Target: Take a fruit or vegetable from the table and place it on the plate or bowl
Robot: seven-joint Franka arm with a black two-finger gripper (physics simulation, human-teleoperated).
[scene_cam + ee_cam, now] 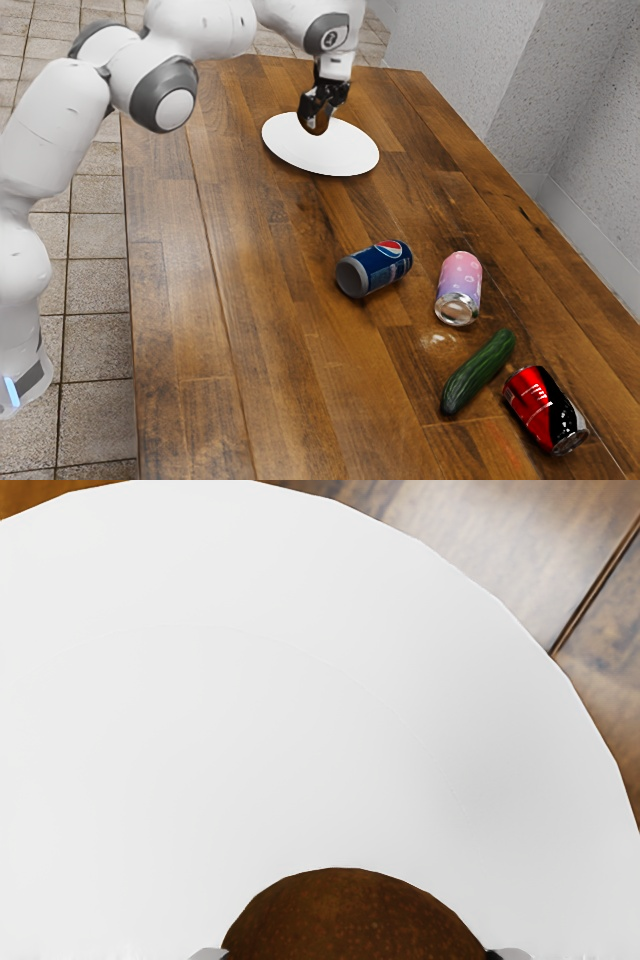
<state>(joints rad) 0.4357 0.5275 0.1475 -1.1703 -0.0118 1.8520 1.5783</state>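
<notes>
A flat white plate (330, 152) lies at the far end of the wooden table. My black gripper (318, 120) hangs just over the plate's middle, shut on a small round brown fruit (318, 122) held between its fingers. In the wrist view the brown fruit (345, 920) bulges right under the hand, with the white plate (280, 710) spread out beneath it. A dark green cucumber (478, 372) lies on the table near the front right, far from the gripper.
A blue Pepsi can (375, 267) lies on its side mid-table. A pink can (459, 287) lies to its right, and a red can (543, 409) rests by the cucumber near the front edge. Grey walls rise along the table's right side.
</notes>
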